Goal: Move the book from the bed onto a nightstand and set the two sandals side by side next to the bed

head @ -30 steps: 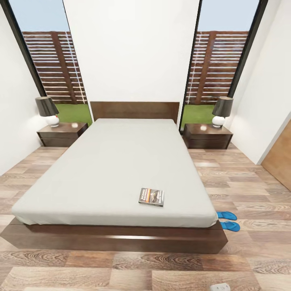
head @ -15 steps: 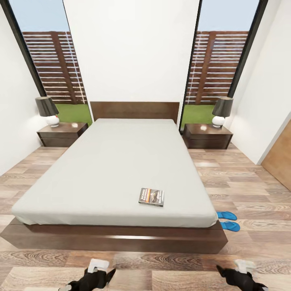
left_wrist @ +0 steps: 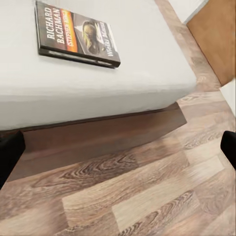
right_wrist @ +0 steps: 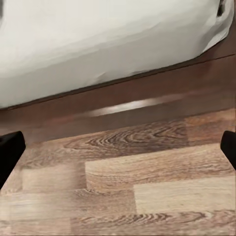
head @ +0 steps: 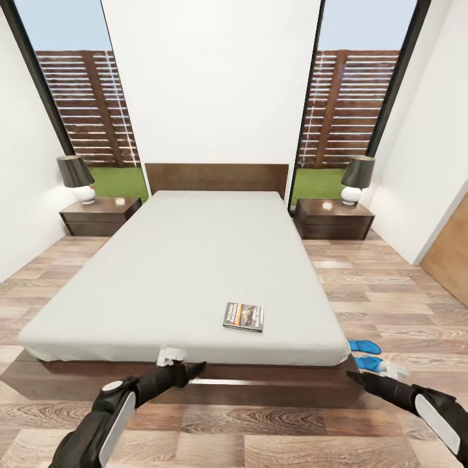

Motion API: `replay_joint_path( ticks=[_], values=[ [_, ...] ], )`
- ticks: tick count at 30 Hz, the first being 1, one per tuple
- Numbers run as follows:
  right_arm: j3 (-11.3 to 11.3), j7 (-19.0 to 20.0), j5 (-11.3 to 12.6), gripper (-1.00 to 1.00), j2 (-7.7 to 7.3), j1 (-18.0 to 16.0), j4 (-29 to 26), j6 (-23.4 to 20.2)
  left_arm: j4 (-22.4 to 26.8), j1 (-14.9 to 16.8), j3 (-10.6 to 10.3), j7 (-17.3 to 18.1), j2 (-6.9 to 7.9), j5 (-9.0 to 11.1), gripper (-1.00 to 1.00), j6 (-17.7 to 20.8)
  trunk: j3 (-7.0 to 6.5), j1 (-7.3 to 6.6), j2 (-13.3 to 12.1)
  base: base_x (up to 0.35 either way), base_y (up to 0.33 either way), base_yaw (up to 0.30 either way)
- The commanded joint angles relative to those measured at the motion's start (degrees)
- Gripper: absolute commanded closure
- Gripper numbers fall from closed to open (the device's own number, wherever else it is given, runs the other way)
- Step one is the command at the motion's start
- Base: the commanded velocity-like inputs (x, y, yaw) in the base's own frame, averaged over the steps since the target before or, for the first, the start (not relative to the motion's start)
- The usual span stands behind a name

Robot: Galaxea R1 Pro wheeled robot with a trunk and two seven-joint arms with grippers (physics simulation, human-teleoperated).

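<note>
The room has white walls [head: 211,84] and a brown wood-plank floor [head: 390,286]. Two tall dark-framed windows [head: 84,104] show a slatted fence [head: 344,104], grass and bright daylight. A black-shaded lamp [head: 75,177] stands at each side.

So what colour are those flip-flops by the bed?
Bright blue. The two sandals show best in the head view, on the wood floor at the bed's corner.

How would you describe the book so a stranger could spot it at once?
Find the large bed with its grey mattress. Near its foot edge, right of centre, lies the paperback book. Its dark cover with an orange band is the sole object on the plain sheet.
</note>
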State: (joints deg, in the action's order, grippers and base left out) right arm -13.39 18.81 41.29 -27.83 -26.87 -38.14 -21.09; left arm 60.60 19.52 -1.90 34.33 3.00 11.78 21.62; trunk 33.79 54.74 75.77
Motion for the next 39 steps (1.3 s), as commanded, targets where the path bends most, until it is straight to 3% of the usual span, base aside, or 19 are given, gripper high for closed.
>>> replay_joint_path(
  ticks=[1, 3, 6, 11, 15, 18, 21, 23, 26, 28, 30, 33, 39],
  values=[
    [1.2, 0.0, 1.1, -1.0, -0.38, 0.0, -1.7, -3.5, 1.6, 0.0, -0.1, 0.1, -0.05, 0.9, -1.0, 1.8, 0.06, 0.0, 0.0, 0.0, 0.0, 0.0],
    [3.5, 0.0, 1.8, -1.0, -0.6, 0.0, -3.9, -7.2, 4.2, 0.1, -0.2, 0.2, -0.58, 1.1, -1.0, 3.9, 0.06, 0.0, 0.0, 0.0, 0.0, 0.0],
    [6.6, 0.0, 2.2, -1.0, -0.75, 0.0, -6.5, -10.1, 9.4, 0.2, -0.2, 0.1, -2.81, 1.1, -1.0, 8.3, 0.06, 0.0, 0.0, 0.0, 0.0, 0.0],
    [7.9, 0.0, 2.3, -1.0, -0.81, 0.0, -7.7, -11.4, 16.4, 3.4, -0.1, -3.9, -6.66, 1.0, -1.0, 17.9, 0.06, 0.0, 0.0, 0.0, 0.0, 0.0],
    [8.2, 0.0, 2.2, -1.0, -0.88, 0.0, -7.3, -11.4, 16.2, 7.7, -0.1, -11.6, -9.11, 1.4, -1.0, 21.4, 0.06, 0.0, 0.0, 0.0, 0.0, 0.0],
    [8.3, 0.0, 2.1, -1.0, -1.54, 0.1, -5.9, -11.1, 12.4, 9.8, -0.1, -16.5, -10.65, 2.3, -1.0, 22.1, 0.06, 0.0, 0.0, 0.0, 0.0, 0.0],
    [8.3, 0.9, 2.3, -1.0, -3.95, 0.2, 1.3, -10.7, 10.3, 10.9, -0.1, -18.7, -11.73, 6.0, -1.0, 22.1, 0.06, 0.0, 0.0, 0.0, 0.0, 0.0],
    [8.4, 2.1, 2.4, -1.0, -5.89, 0.2, 7.9, -8.9, 9.8, 11.2, -0.1, -20.0, -12.01, 8.8, -1.0, 22.1, 0.06, 0.0, 0.0, 0.0, 0.0, 0.0],
    [8.5, 3.3, 2.5, -1.0, -7.75, 0.2, 20.1, 3.5, 9.3, 11.5, -0.2, -23.6, -12.23, 13.1, -1.0, 21.8, 0.06, 0.0, 0.0, 0.0, 0.0, 0.0],
    [8.5, 3.6, 2.5, -1.0, -7.97, 0.2, 25.8, 13.4, 8.6, 11.5, -0.3, -25.2, -12.28, 14.3, -1.0, 21.0, 0.06, 0.0, 0.0, 0.0, 0.0, 0.0],
    [8.5, 3.7, 2.5, -1.0, -7.98, 0.2, 28.9, 17.8, 7.6, 11.6, -0.4, -25.8, -12.3, 14.7, -1.0, 20.1, 0.06, 0.0, 0.0, 0.0, 0.0, 0.0],
    [8.5, 3.7, 2.4, -1.0, -7.95, 0.2, 32.0, 21.6, 6.6, 11.6, -0.9, -26.3, -12.31, 14.9, -1.0, 18.9, 0.06, 0.0, 0.0, 0.0, 0.0, 0.0],
    [8.5, 3.5, 2.4, -1.0, -7.76, 0.2, 34.0, 22.9, 6.3, 11.6, -1.3, -26.5, -12.26, 15.0, -1.0, 18.5, 0.06, 0.0, 0.0, 0.0, 0.0, 0.0]
  ],
)
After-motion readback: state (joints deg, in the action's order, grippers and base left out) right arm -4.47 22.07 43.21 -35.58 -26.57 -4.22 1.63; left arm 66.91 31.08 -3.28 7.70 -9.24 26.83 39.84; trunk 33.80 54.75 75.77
